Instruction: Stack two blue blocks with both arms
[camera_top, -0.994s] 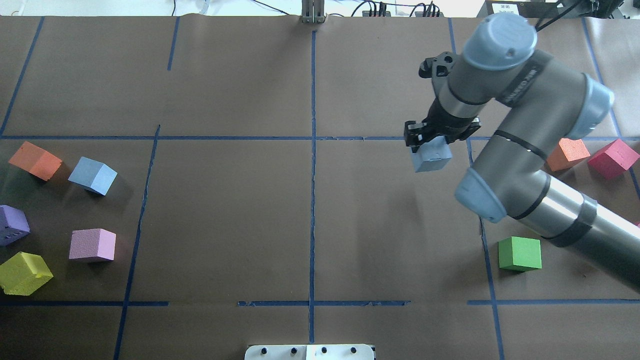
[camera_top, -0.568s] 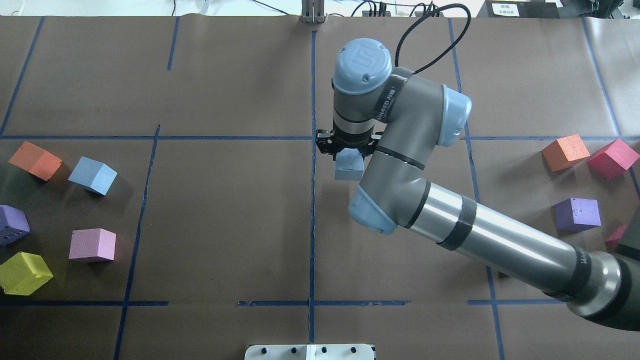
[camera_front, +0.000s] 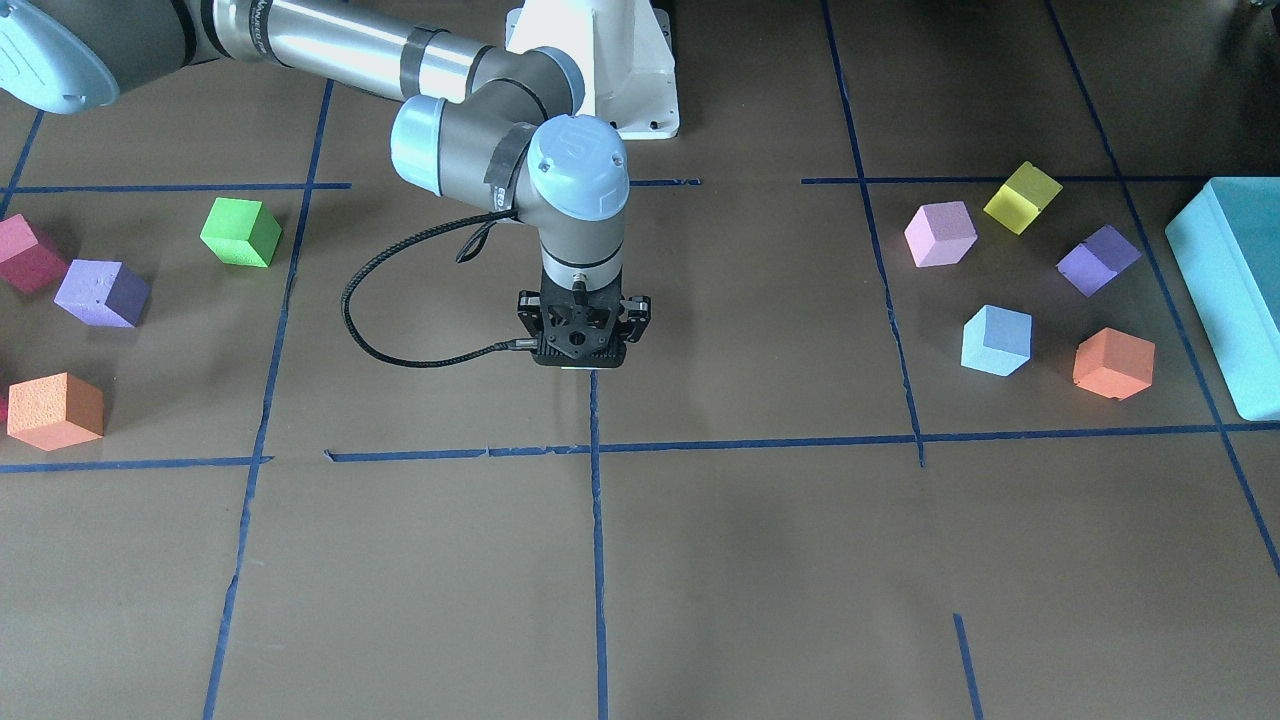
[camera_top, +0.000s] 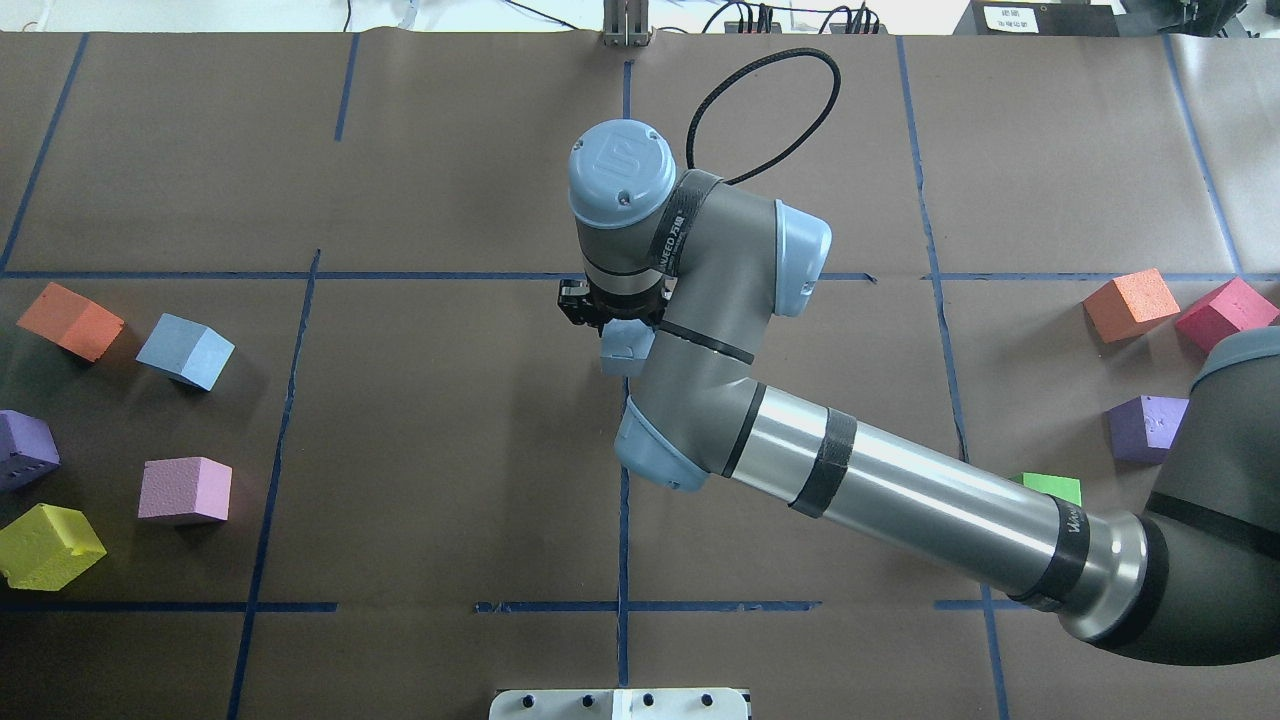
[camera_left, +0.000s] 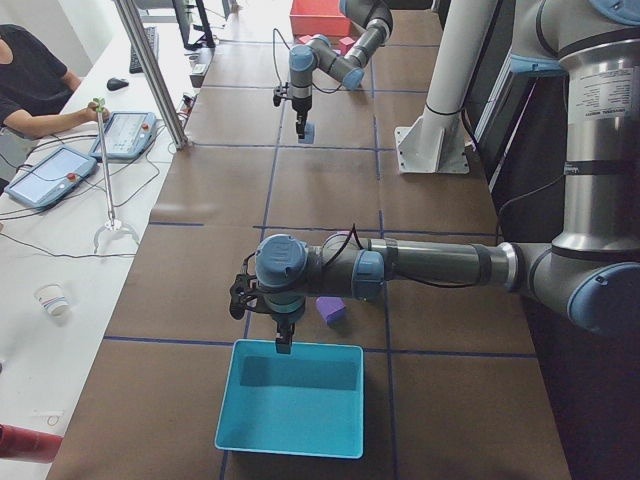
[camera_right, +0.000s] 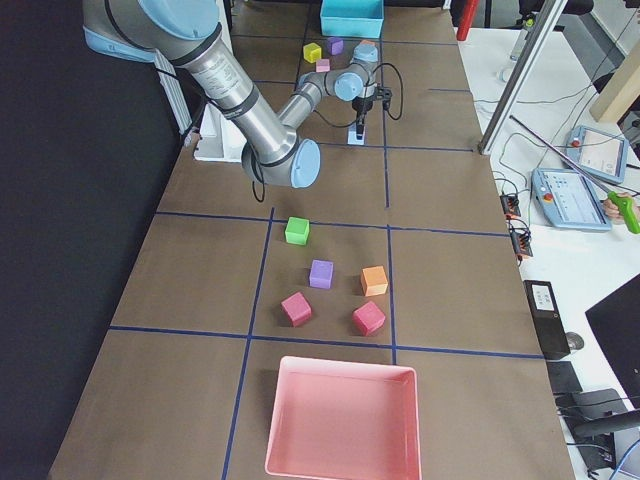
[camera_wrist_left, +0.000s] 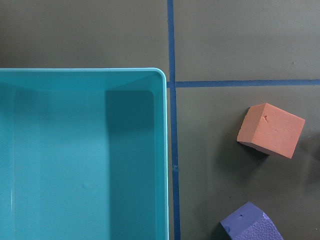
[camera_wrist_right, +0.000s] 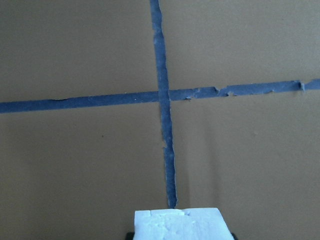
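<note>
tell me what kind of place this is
Most likely a robotics lab work cell. A brown paper-covered table is gridded with blue tape lines, the grey jointed right arm's black gripper holds a light-blue foam cube, and a person is at a white side bench with touchscreen pendants.

- We find the overhead view looking down on the tabletop (camera_top: 400, 150) from behind the robot, the front view facing it; both show the right arm (camera_top: 900, 500).
- Side views look along it from opposite ends.
- Wrist views sit close: left over the teal box (camera_wrist_left: 75, 150), right over a tape cross (camera_wrist_right: 162, 94).
</note>
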